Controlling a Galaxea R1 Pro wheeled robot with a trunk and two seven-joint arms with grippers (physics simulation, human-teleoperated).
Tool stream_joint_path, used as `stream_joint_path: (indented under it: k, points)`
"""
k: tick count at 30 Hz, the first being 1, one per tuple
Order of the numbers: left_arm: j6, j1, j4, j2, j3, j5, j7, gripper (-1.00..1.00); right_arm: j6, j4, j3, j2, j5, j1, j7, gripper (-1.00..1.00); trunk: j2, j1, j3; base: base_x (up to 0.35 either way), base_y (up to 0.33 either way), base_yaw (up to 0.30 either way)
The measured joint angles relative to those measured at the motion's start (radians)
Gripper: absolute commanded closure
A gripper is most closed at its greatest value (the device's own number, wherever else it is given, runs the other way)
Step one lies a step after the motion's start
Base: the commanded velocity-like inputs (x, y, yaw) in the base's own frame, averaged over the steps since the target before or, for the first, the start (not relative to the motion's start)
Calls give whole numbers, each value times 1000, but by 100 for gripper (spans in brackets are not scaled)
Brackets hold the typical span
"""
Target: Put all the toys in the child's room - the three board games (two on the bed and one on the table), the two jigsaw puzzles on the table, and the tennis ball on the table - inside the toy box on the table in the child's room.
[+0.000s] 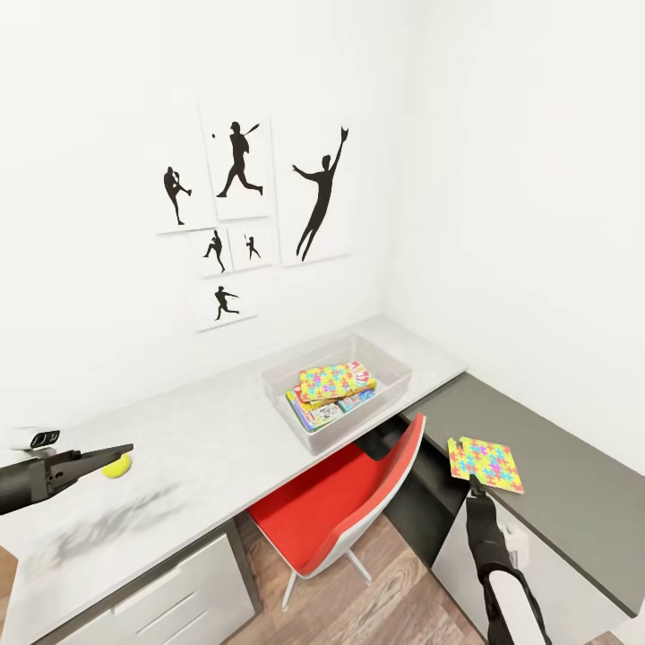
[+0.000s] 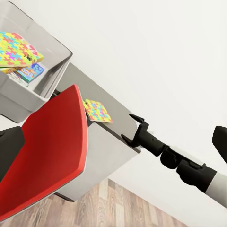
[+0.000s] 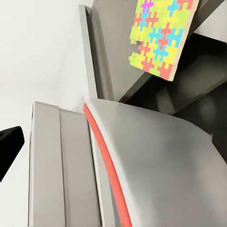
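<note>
multicoloured jigsaw puzzle (image 1: 486,464) on dark desk section (image 1: 573,502)

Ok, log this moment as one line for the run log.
bin: one jigsaw on games | second jigsaw: on dark desk, at right tool | ball: on pale desk by left tool | chair: between

The desk (image 1: 197,439) runs along the wall with a pale grey top and turns at the corner into a lower dark grey section (image 1: 555,484). The toy box (image 1: 394,381) stands on the pale top near the corner. A tennis ball (image 1: 116,466) lies on the pale top well apart from the box. A jigsaw (image 1: 486,464) lies on the dark section, at its front edge.
</note>
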Motion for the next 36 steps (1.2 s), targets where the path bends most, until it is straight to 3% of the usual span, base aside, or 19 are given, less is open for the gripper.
stream_joint_path:
  k: [13,19,36]
  points:
    - [0,0,0,0,0,0,0,-100,-9,-3,-11,1,-7,3,3,-100,0,0,0,0,0,0]
    - [0,0,0,0,0,0,0,-100,-96,-6,-4,0,-4,5,11,-100,0,0,0,0,0,0]
    - [0,0,0,-8,0,0,0,-100,-197,41,-5,3,-14,-15,-3,-100,0,0,0,67,0,0]
